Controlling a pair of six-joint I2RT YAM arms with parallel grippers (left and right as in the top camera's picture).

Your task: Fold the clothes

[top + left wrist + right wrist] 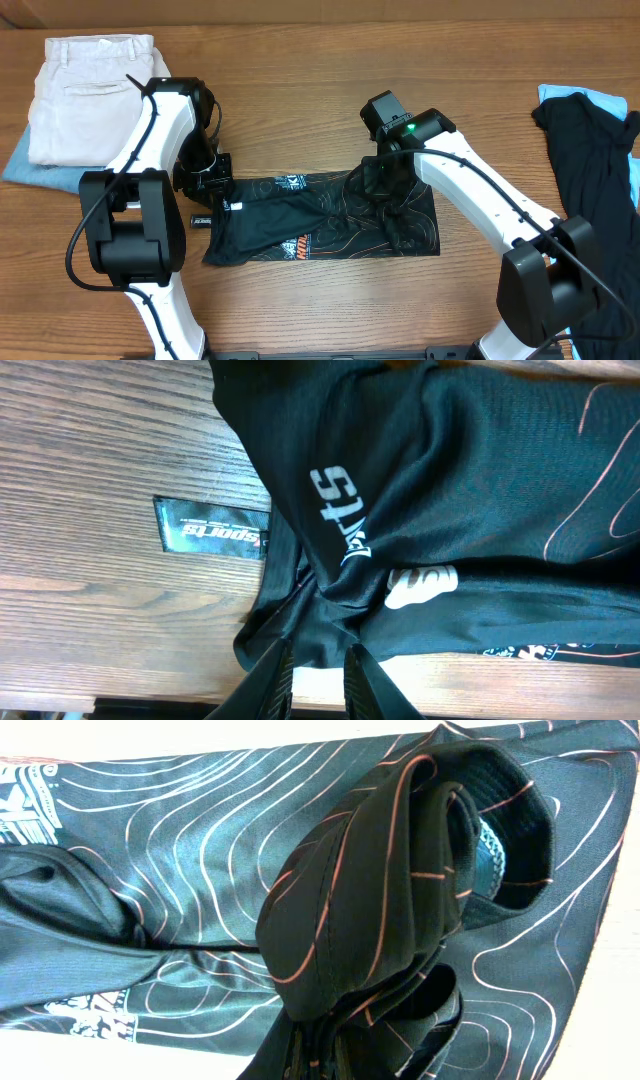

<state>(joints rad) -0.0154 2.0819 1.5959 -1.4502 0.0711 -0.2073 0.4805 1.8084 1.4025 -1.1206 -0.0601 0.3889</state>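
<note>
Left fingers point(274, 685) part open above shirt point(450, 480), arm point(165, 125) bent inward

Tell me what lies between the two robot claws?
A black short-sleeved sports shirt with thin orange contour lines, running from the left gripper to the right gripper, only the right gripping it; the overhead view shows this.

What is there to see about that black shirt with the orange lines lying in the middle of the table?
The black shirt lies crumpled across the middle of the wooden table, partly folded. Its thin, slightly shiny sports fabric bears orange contour lines and white printed logos. The left gripper hovers part open and empty over one end; the right gripper is shut on a gathered fold at the other. The rest rests on the table.
</note>
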